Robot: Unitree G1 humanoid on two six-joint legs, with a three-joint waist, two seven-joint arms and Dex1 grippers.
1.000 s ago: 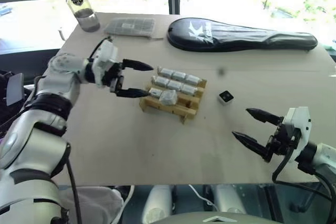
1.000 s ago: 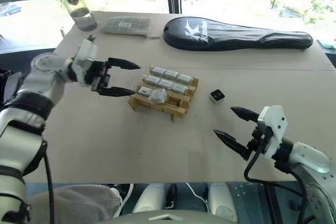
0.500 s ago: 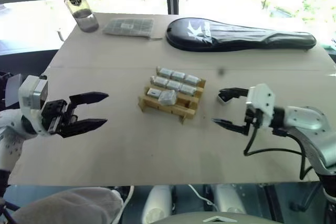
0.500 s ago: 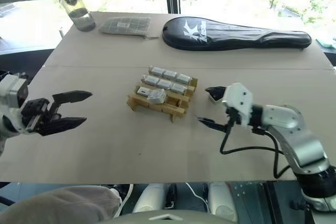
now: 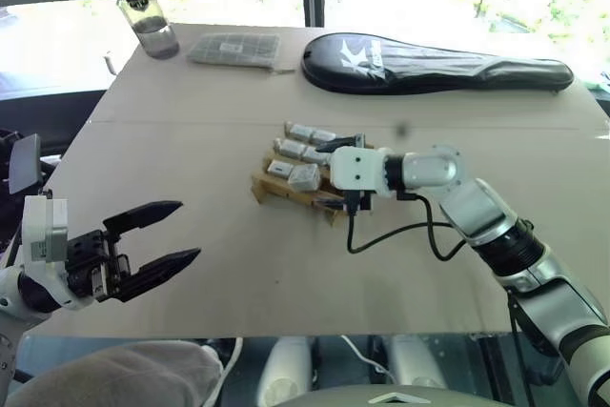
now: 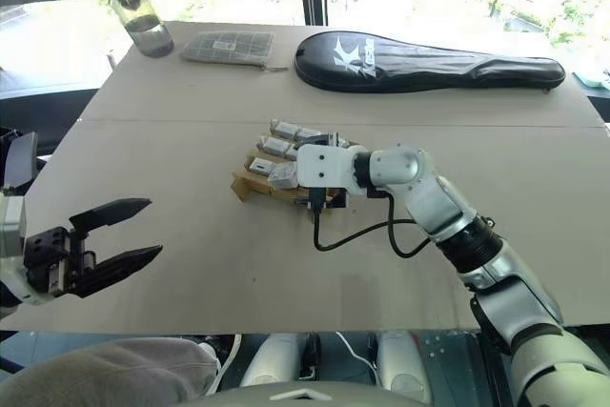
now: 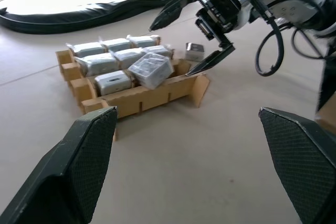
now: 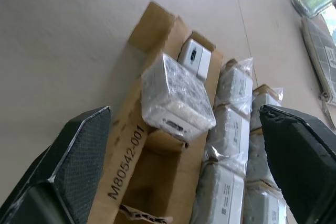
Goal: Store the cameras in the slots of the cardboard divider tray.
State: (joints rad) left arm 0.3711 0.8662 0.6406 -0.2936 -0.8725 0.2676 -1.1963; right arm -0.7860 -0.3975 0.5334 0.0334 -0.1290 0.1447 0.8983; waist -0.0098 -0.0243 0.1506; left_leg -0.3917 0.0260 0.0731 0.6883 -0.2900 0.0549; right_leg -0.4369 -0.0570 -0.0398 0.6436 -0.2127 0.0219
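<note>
Tan cardboard forms the divider tray (image 5: 310, 188), which sits near the middle of the table (image 5: 238, 264). Silver-grey cameras (image 7: 107, 59) in clear wrap fill its far rows, lying side by side in their slots. One wrapped camera (image 8: 176, 100) lies tilted on top of the tray's near row, resting across the slot walls and not seated in a slot. Beside the tray, on its far right side as the left wrist view shows, a loose camera (image 7: 194, 52) stands on the table. The right claw (image 7: 191, 45) hangs over the tray's right end with its two black fingers spread wide, gripping nothing. The left claw (image 5: 157, 240) is well to the left of the tray, near the table's front edge, also spread wide and empty. Beyond the tray lie a black racket case (image 5: 438, 64), a grey-green gridded pouch (image 5: 236, 49) and a water bottle (image 5: 145, 18).
</note>
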